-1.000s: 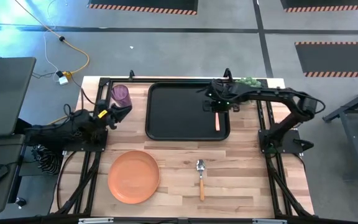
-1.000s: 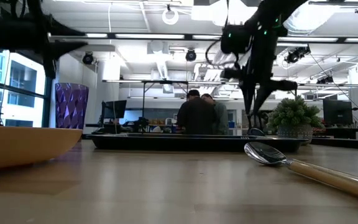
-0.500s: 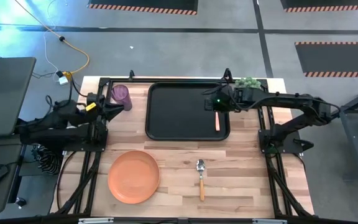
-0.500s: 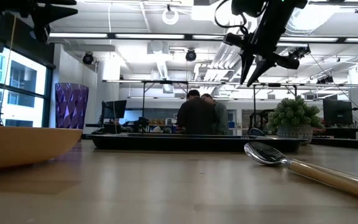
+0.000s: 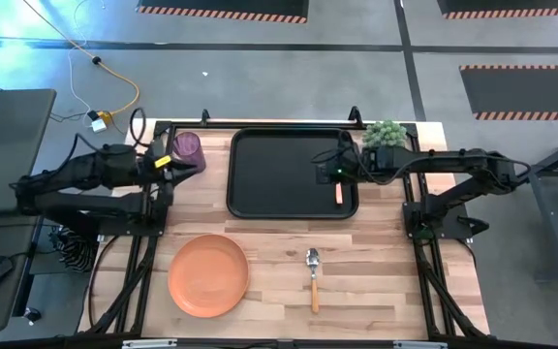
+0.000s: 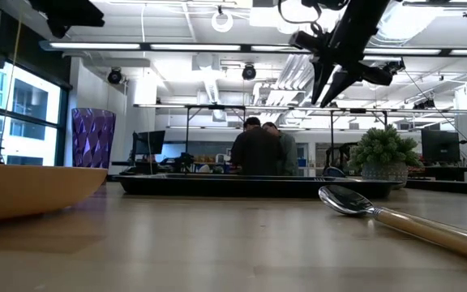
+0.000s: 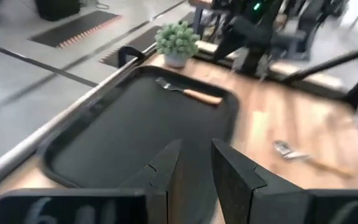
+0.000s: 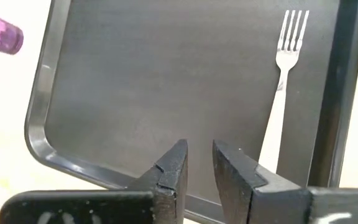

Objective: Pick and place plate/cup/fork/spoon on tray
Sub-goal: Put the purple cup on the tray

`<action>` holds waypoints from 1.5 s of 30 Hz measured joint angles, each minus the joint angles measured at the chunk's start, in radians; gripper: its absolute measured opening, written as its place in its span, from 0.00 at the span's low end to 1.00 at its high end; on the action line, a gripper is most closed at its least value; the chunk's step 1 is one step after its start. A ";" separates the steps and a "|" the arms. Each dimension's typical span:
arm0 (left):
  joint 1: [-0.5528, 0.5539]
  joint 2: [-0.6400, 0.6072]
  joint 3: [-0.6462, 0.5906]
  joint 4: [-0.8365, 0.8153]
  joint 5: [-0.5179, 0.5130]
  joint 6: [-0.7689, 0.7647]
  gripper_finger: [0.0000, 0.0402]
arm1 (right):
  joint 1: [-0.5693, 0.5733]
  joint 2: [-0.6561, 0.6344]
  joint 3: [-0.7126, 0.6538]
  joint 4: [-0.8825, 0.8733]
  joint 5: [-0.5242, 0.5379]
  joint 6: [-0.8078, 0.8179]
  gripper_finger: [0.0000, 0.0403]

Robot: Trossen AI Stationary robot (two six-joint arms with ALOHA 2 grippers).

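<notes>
Orange-handled fork (image 5: 338, 190) lies by the tray's (image 5: 260, 208) right rim; my right gripper (image 5: 322, 173) hovers above, slightly parted, grasping nothing. Next I'd take the purple cup (image 5: 188, 148) at the table's far-left corner, beside my left gripper (image 5: 184, 167), likewise slightly parted and empty.

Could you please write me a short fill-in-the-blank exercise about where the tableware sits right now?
1. The orange-handled metal fork lies on the black rectangular ____.
2. The round orange plate rests on the wooden ____.
3. The orange-handled spoon lies to the ____ of the plate in the high view.
4. The translucent purple cup stands ____ the tray.

Missing words: tray; table; right; outside
</notes>
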 joint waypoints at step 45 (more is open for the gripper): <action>0.643 0.655 0.330 -0.391 0.130 0.069 0.30 | 0.023 0.000 0.000 -0.001 -0.035 -0.090 0.17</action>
